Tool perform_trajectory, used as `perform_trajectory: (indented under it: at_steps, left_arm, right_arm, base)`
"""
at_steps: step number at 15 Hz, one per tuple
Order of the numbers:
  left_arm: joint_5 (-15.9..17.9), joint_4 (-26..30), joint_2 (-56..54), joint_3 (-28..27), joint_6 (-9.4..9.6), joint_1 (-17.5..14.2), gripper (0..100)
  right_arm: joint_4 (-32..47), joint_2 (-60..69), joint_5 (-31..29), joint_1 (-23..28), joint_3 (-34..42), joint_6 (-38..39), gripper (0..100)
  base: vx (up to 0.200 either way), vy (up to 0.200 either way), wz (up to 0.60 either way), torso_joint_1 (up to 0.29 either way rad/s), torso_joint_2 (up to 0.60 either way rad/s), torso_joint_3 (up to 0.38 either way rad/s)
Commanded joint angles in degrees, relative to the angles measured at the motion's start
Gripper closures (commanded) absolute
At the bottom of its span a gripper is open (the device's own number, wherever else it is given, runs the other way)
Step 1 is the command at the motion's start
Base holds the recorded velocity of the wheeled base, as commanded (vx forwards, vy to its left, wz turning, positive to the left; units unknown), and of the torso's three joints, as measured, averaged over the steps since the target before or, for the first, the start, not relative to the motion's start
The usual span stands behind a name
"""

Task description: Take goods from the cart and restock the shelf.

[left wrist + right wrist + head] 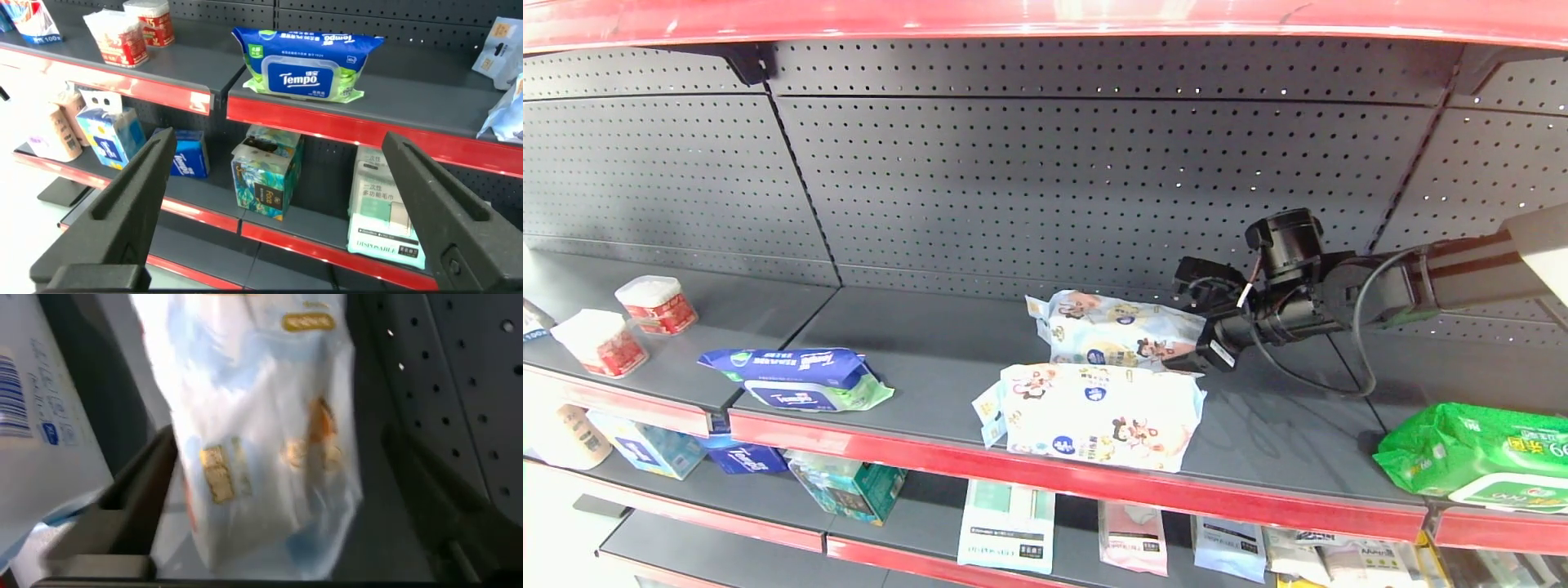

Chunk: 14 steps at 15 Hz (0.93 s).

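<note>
**Shelf (915,351), middle bay: stock and state.**

- Front pack (1098,416): flat at 6 o'clock, close to the red lip (1094,482).
- Rear pack (1123,331): at 12 o'clock of front pack. Touching or overlapping its far edge, cannot tell which.
- Blue pack (796,377): at 9 o'clock, on the bay seam, near the lip.
- Green pack (1478,457): at 3 to 4 o'clock in the next bay, well apart.
- Two tubs (658,304): far out at 9 to 10 o'clock.

**Fingers.**

- Right fingers (131,514): spread wide, one to each side of rear pack's 3 o'clock end. No squeeze visible on the wrapper, so judged as straddling rather than clamping.
- Left fingers (122,204): spread wide, nothing between them. Facing the lower shelves (196,245) beneath blue pack.

**Progress, as judged.**

- Done: two packs of one kind landed in the bay, the rear one with the open right fingers starting to close on it.
- Left to do: right arm out, further goods from the cart, remaining bare deck filled.

**Edges and room.**

- Bare deck: wide at 9 to 11 o'clock between blue pack and the two packs, and again at 3 o'clock toward green pack.
- Back panel (1054,180): just behind the right wrist at 12 o'clock, so little room rearward.
- Upper lip (1045,16): high overhead, ample headroom.
- Easiest exit: judged toward 4 to 5 o'clock, out over the lip.
- Risk: front pack so near the lip, likely nudged off by a low withdrawal.
</note>
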<state>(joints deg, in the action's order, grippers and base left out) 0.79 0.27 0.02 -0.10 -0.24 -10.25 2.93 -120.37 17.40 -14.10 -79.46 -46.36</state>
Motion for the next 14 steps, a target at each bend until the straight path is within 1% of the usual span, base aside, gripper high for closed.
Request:
perform_trajectory:
  at_steps: [1, 5, 7, 10, 11, 14]
  left_arm:
    - [0.0, 0.0, -0.02, 0.01, -0.02, -0.03, 0]
    - [0.0, 0.0, -0.02, 0.01, -0.02, -0.03, 0]
    - [0.0, 0.0, -0.02, 0.01, -0.02, -0.03, 0]
    - [0.0, 0.0, -0.02, 0.01, -0.02, -0.03, 0]
    - [0.0, 0.0, -0.02, 0.01, -0.02, -0.03, 0]
    - [0.0, 0.0, -0.02, 0.01, -0.02, -0.03, 0]
  right_arm:
    - [-0.03, -0.83, 0.18, 0.04, -0.26, -0.05, 100]
    - [-0.03, -0.74, 0.45, 0.39, -0.52, -0.05, 100]
    - [0.06, -0.22, 3.26, 1.27, -0.26, -0.48, 100]
    - [0.15, 0.84, 4.31, 2.68, 0.18, -3.91, 100]
    - [0.15, 1.1, 5.28, 2.85, 0.53, -4.09, 100]
    - [0.06, 1.19, 5.37, 2.77, 1.24, -4.18, 100]
  base:
    - [0.0, 0.0, 0.0, 0.0, 0.0, 0.0]
    - [0.0, 0.0, 0.0, 0.0, 0.0, 0.0]
    - [0.0, 0.0, 0.0, 0.0, 0.0, 0.0]
    - [0.0, 0.0, 0.0, 0.0, 0.0, 0.0]
    - [0.0, 0.0, 0.0, 0.0, 0.0, 0.0]
    - [0.0, 0.0, 0.0, 0.0, 0.0, 0.0]
